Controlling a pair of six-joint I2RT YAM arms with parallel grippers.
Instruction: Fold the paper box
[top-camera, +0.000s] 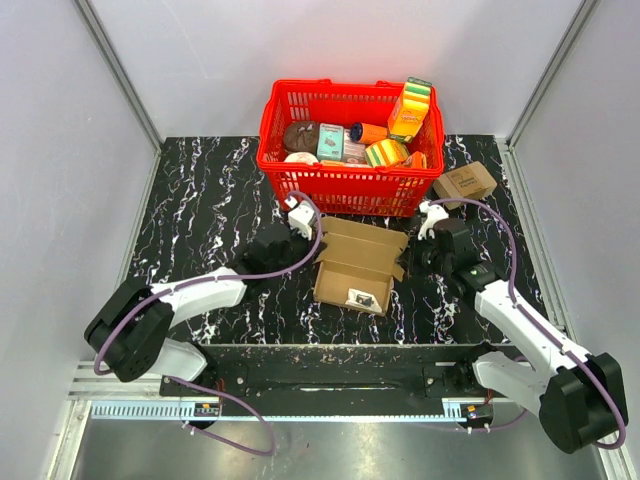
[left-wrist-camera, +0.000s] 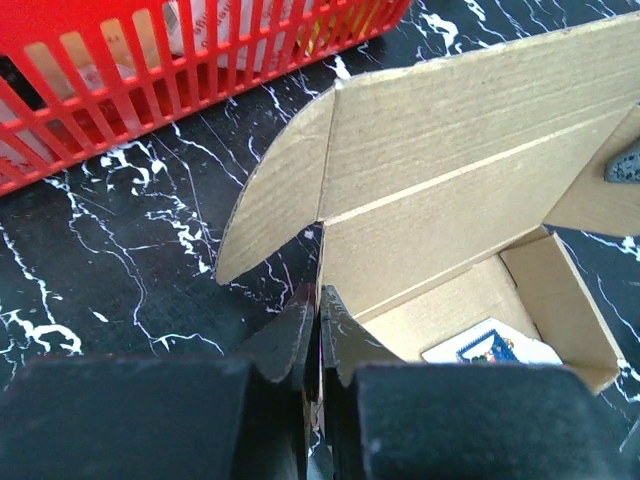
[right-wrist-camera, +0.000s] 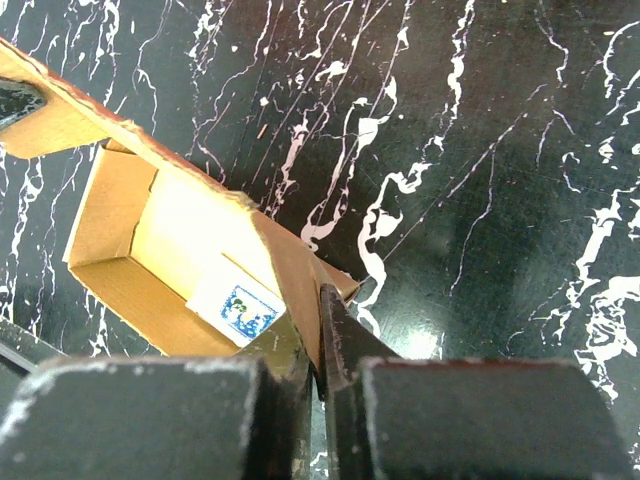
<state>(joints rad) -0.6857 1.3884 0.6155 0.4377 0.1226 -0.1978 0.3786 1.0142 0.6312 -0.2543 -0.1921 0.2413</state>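
While the box (top-camera: 355, 262) lies open on the counter (top-camera: 200, 220) near the basket (top-camera: 350, 185), one side wall clamped in the left claw (left-wrist-camera: 318, 312) and the opposite one in the right claw (right-wrist-camera: 320, 312), a wall could be creased or torn if pulled unevenly.

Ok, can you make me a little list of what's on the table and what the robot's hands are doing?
paper box: open, not folded shut, middle of the table
left gripper: shut on the box's left side
right gripper: shut on the box's right side
red basket: behind the box
small carton: right of the basket
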